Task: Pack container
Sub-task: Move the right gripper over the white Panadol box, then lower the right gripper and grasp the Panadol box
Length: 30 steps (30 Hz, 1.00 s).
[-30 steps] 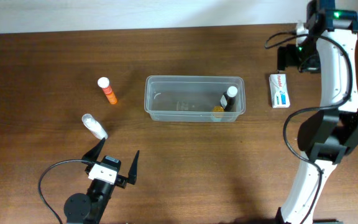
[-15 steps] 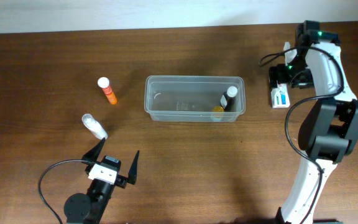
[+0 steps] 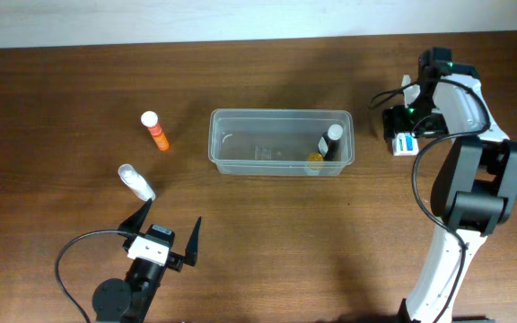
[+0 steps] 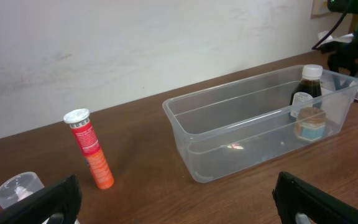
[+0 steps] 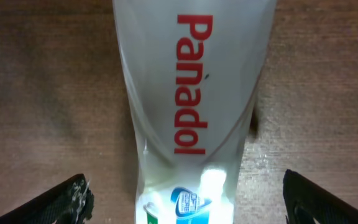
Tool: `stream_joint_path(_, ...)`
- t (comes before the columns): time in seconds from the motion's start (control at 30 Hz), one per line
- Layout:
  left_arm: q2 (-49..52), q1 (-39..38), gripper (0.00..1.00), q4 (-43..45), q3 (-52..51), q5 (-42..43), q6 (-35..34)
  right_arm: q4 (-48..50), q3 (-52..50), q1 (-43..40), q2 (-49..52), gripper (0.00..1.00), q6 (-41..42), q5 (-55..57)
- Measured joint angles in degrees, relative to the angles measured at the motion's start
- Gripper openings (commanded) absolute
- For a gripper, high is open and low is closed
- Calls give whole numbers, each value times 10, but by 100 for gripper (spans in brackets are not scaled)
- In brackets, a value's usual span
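Note:
The clear plastic container (image 3: 281, 142) sits mid-table; it also shows in the left wrist view (image 4: 260, 124). Inside at its right end stand a dark bottle with a white cap (image 3: 332, 139) and a small amber jar (image 3: 315, 160). A white Panadol box (image 3: 406, 142) lies right of the container. My right gripper (image 3: 404, 126) is open right over the box; in the right wrist view the box (image 5: 194, 106) lies between the spread fingers (image 5: 185, 199). An orange tube (image 3: 156, 131) and a small white bottle with a clear cap lie left of the container. My left gripper (image 3: 167, 235) is open near the front edge.
A pale wall runs along the table's far edge (image 3: 196, 20). The right arm's base stands at the front right (image 3: 447, 260). Cables (image 3: 393, 90) hang from the right arm near the box.
My right gripper has moved left and down from the far right corner onto the Panadol box. The left arm and the other objects have not moved.

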Motion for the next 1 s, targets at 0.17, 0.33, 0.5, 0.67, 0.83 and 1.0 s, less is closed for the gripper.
stream_joint_path(0.17,0,0,99,0,0,0,0,20,-7,0,0,90,-2,0)
stream_joint_path(0.33,0,0,99,0,0,0,0,47,-23,0,0,90,-2,0)
stream_joint_path(0.5,0,0,99,0,0,0,0,69,-47,1,0,90,-2,0)
stream_joint_path(0.67,0,0,99,0,0,0,0,76,-47,1,0,84,-6,-1)
stream_joint_path(0.83,0,0,99,0,0,0,0,82,-47,2,0,60,-9,-3)
stream_joint_path(1.0,0,0,99,0,0,0,0,85,-48,3,0,57,-8,-3)
